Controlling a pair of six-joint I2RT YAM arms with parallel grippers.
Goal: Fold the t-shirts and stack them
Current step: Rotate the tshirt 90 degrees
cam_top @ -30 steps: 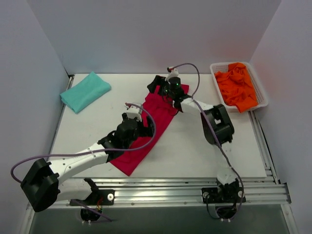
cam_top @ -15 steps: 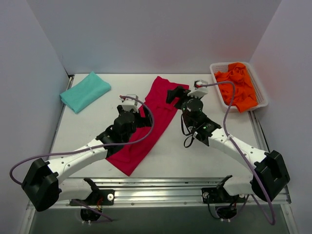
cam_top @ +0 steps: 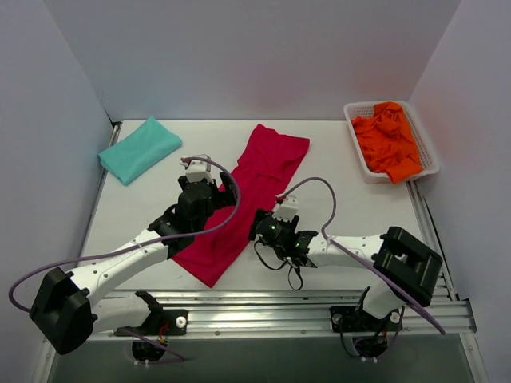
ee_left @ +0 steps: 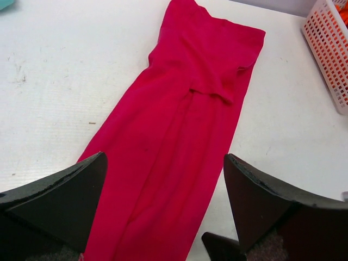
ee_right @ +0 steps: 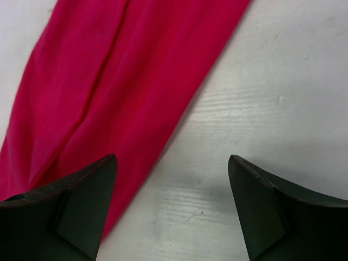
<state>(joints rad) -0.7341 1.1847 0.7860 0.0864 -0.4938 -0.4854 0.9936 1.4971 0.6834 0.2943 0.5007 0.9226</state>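
Observation:
The crimson t-shirt [cam_top: 254, 185] lies folded into a long narrow strip, running from the far middle of the table to the near left. My left gripper [cam_top: 209, 185] hovers open over its middle; in the left wrist view its fingers [ee_left: 65, 190] straddle the strip's [ee_left: 185, 136] width, holding nothing. My right gripper [cam_top: 260, 227] is open low beside the strip's right edge [ee_right: 109, 98], one finger [ee_right: 76, 201] over cloth, the other over bare table. The teal t-shirt [cam_top: 140, 149] lies folded at the far left. Orange t-shirts [cam_top: 389, 142] are piled in a basket.
A white plastic basket [cam_top: 429, 148] stands at the far right corner; its mesh wall [ee_left: 331, 60] shows in the left wrist view. White walls close in the table on three sides. A metal rail runs along the near edge [cam_top: 279, 307].
My right arm has swung from the shirt's far end back to the near part of its right edge. The far end now lies flat. My left gripper shifted slightly left and farther.

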